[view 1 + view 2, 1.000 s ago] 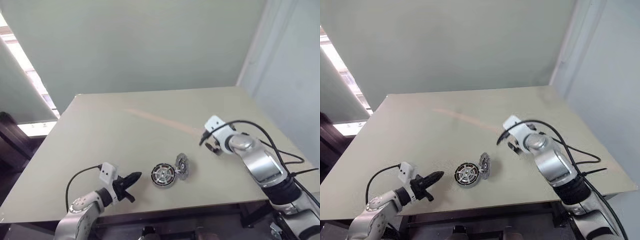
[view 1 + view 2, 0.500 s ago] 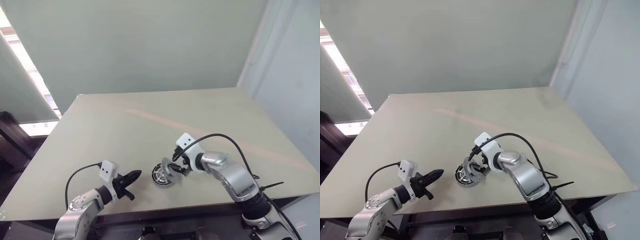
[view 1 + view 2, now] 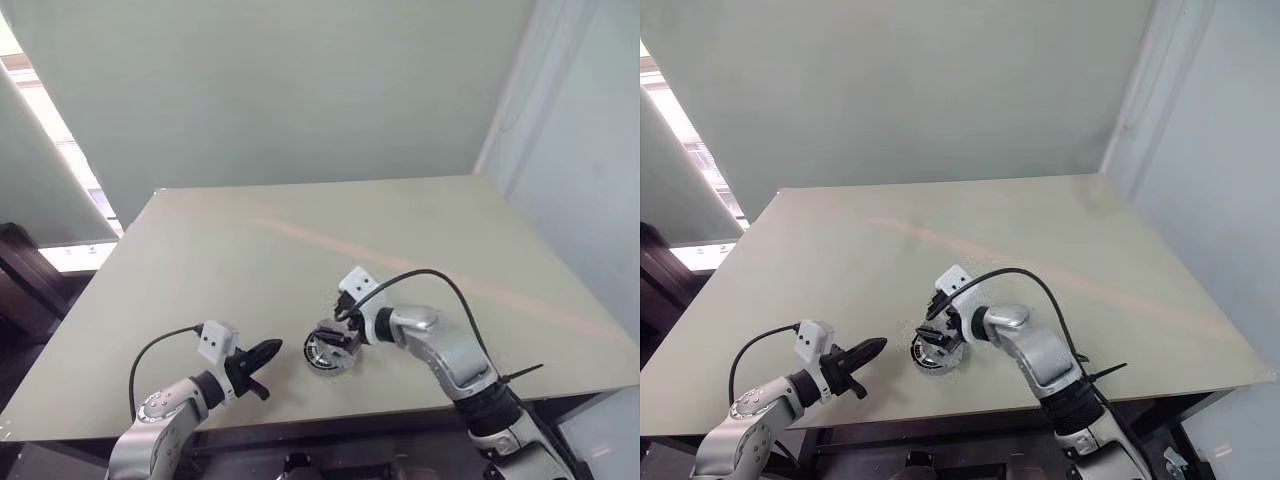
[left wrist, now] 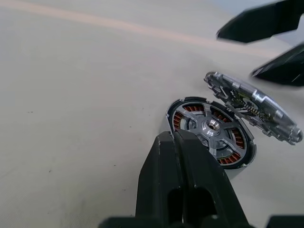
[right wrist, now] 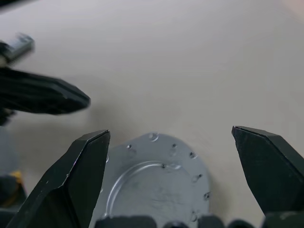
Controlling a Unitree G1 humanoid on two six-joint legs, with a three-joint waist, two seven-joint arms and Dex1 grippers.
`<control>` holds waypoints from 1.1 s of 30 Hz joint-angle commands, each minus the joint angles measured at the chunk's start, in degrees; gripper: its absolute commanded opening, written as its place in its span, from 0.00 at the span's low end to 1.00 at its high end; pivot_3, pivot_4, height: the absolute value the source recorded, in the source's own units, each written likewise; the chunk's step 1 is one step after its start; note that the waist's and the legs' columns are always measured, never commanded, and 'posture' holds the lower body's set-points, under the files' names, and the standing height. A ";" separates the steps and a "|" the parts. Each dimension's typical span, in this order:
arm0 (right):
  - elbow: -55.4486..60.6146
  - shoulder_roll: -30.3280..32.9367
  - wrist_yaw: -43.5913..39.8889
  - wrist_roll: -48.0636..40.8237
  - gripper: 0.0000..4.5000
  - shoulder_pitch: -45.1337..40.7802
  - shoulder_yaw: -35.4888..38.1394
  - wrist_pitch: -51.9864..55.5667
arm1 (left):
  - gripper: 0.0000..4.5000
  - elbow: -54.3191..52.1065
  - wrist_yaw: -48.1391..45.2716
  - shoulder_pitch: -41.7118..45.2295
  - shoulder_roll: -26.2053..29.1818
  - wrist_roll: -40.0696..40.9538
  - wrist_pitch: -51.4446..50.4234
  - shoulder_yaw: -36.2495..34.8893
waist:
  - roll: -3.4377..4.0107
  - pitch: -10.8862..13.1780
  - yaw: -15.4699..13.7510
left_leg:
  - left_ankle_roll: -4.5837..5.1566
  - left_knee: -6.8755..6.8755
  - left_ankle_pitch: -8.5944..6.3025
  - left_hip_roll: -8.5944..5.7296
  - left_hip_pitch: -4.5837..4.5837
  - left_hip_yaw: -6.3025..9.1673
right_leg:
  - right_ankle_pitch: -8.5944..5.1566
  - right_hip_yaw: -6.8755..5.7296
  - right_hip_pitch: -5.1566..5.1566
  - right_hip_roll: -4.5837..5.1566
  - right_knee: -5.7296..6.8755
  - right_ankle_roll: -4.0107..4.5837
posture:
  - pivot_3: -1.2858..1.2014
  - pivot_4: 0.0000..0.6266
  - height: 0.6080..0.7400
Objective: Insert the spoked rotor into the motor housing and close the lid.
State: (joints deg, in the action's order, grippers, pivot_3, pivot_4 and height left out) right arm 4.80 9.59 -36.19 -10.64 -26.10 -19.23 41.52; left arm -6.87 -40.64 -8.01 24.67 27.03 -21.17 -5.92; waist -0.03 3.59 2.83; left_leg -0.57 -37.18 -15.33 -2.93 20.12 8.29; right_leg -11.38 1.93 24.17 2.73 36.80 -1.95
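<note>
Jaws: right gripper (image 5: 171, 137) is gaping wide behind the half-raised lid (image 4: 251, 107), touching nothing; left gripper (image 4: 183, 142) is sitting pinched closed, empty. Rotor (image 4: 209, 128) is sitting inside the housing (image 3: 328, 350), lower centre of the table (image 3: 200, 260).

From my head cameras, my right hand (image 3: 343, 330) covers part of the lid (image 4: 251, 107) and the far side of the motor housing (image 3: 326, 350), so the lid's tilt cannot be read there. At that size, the spoked rotor (image 4: 209, 128) cannot be separated from the housing windings. In my right wrist camera, the lid's lower part is cut off by the picture edge, and my left hand (image 5: 45, 95) appears blurred. In my left wrist camera, my closed fingers (image 4: 183, 190) hide the housing's near rim, and my right fingers (image 4: 266, 21) are cut off by the picture edge.
</note>
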 commanded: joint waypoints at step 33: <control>-27.60 2.25 -20.94 3.21 1.00 -3.82 -0.79 -27.77 | 0.00 -1.12 -2.25 1.40 1.26 -0.65 0.58 0.03 | 0.01 0.01 0.01 | -0.01 0.04 -0.01 0.05 -0.64 -0.02 | -0.01 0.00 -0.63 -0.04 -0.02 0.01 | 0.52 0.00 1.00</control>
State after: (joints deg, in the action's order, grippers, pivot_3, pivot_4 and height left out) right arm -23.24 12.30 -57.24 -7.67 -28.74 -20.57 14.98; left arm -6.87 -42.49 -7.30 25.29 26.45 -21.14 -5.51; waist -0.02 3.59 2.83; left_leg -0.58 -37.14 -15.34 -2.88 19.48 8.27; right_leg -11.40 1.92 23.54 2.69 36.78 -1.93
